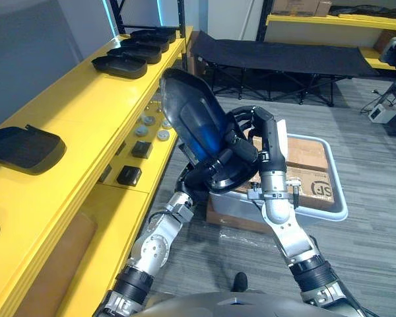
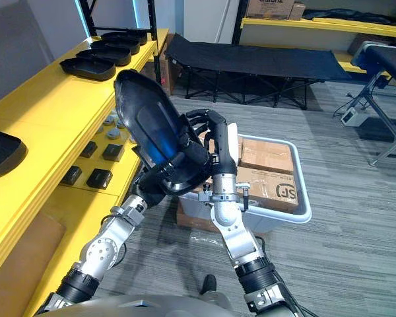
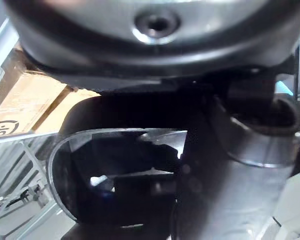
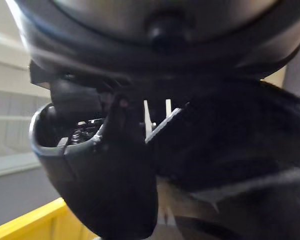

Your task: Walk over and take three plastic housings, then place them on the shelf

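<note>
Black plastic: a housing (image 1: 195, 115) held tilted, almost on edge, in the air between both robot hands, just beside the front edge of the yellow shelf (image 1: 86, 99) and not yet on it. The right robot hand (image 1: 247, 142) is clamped on the housing, with its fingers (image 2: 199, 124) curled over the rim. The left robot hand (image 1: 197, 183) sits at the lower end, largely hidden by the housing, so we cannot tell its grip.

Risks, as we judge them: the housing stands high above its support, so a slackened rim hold could let it tip and fall toward the grey bin (image 1: 336, 198) or the floor (image 1: 376, 264). A swing toward the shelf made too low could catch the upper end on the shelf's edge, and a careless set-down could shove the near housing (image 1: 26, 146).

Surface and room: the smooth top board carries a far row of housings (image 1: 129, 56), with a bare stretch between that row and the near one. The lower board holds small black blocks (image 1: 129, 175) and grey discs (image 1: 152, 125). The bin holds cardboard boxes (image 1: 307, 155). A black folding cot (image 1: 277, 56) stands further off on the grey floor.
</note>
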Robot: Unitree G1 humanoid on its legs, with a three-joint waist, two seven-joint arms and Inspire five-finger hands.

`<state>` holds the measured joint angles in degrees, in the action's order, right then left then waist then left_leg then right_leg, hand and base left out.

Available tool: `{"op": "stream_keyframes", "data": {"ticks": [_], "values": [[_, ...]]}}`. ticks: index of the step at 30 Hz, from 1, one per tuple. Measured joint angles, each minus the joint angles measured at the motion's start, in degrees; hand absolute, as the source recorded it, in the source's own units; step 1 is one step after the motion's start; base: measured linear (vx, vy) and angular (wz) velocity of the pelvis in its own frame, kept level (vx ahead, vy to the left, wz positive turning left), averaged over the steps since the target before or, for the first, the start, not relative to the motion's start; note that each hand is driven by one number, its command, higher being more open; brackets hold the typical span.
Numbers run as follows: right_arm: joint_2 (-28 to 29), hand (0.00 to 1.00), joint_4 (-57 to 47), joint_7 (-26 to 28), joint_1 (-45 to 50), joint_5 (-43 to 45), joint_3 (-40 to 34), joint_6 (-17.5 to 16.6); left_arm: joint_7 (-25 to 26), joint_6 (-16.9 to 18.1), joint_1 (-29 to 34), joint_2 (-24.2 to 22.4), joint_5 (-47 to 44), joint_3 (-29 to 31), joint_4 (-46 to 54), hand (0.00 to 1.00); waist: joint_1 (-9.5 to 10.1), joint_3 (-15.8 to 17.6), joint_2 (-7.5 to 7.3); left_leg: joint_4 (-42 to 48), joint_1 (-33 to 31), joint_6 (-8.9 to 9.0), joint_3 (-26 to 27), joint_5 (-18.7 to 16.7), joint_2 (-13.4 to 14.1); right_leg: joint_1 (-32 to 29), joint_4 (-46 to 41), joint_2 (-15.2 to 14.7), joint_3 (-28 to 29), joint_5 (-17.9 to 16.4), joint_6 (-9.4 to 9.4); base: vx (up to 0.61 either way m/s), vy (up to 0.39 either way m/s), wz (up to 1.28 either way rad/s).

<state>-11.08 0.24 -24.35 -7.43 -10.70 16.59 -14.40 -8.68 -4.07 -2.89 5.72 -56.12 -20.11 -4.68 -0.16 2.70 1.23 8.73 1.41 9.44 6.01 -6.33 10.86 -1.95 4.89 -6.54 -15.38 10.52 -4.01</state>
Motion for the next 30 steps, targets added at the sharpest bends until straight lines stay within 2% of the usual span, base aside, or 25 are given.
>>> {"op": "stream_keyframes", "data": {"ticks": [3,8,17,18,21,25,30], "values": [[0.02,0.0,-0.47,-0.09,-0.03,0.34,2.8,-0.37,4.18,0.53,-1.11,-0.19,-0.62,-0.07,-3.06,0.0,-0.41,-0.12,0.15,0.0,0.07,0.0,0.01,0.0,0.04,-0.02,0.0,0.09,0.12,0.01,0.01,0.0,0.0,-0.01],[1.83,0.0,-0.46,-0.27,-0.03,0.95,3.22,0.42,5.61,4.55,-1.03,0.0,0.13,-0.97,-3.32,0.0,0.01,-0.14,0.14,0.01,0.0,0.0,-0.02,0.0,0.04,-0.02,0.0,0.07,0.06,0.0,0.0,0.0,0.0,0.0],[4.36,0.0,-0.47,-1.28,0.24,0.96,3.53,0.4,6.66,8.6,-0.83,-0.05,0.64,-1.56,-3.3,0.0,-0.05,-0.14,0.1,-0.04,0.0,-0.01,-0.02,-0.02,0.04,-0.04,0.0,0.07,0.05,0.0,0.0,0.0,0.0,0.0],[4.61,1.0,-0.47,-1.36,0.36,0.96,3.52,0.39,6.79,8.86,-0.83,-0.07,0.81,-1.6,-3.29,0.0,-0.05,-0.14,0.11,-0.03,0.0,-0.01,-0.02,-0.02,0.04,-0.03,0.0,0.07,0.05,0.0,0.0,0.0,0.0,0.0],[5.09,1.0,-0.48,-2.08,1.46,0.98,3.62,-0.11,8.45,9.4,-0.79,-0.31,2.72,-1.55,-2.67,0.0,0.09,-0.12,-0.05,-0.02,-0.02,-0.02,-0.04,-0.03,0.04,0.0,0.0,0.07,0.02,-0.02,-0.02,0.0,0.0,0.0],[5.21,1.0,-0.64,-3.84,4.13,0.98,6.06,-2.83,12.52,11.31,-0.78,-1.77,6.9,0.45,-1.07,0.0,-0.09,-0.08,-0.33,0.0,-0.02,-0.04,-0.04,-0.07,0.04,-0.01,0.0,0.08,0.02,-0.04,0.0,0.0,0.0,0.0],[5.43,1.0,-2.32,-4.99,4.65,1.02,6.88,-2.79,18.67,13.54,-0.77,-3.17,16.6,2.16,3.85,0.0,0.22,-0.07,-0.64,0.02,0.0,-0.04,-0.06,-0.08,0.05,0.04,0.0,0.08,0.01,-0.04,0.02,0.0,0.0,0.0]]}}
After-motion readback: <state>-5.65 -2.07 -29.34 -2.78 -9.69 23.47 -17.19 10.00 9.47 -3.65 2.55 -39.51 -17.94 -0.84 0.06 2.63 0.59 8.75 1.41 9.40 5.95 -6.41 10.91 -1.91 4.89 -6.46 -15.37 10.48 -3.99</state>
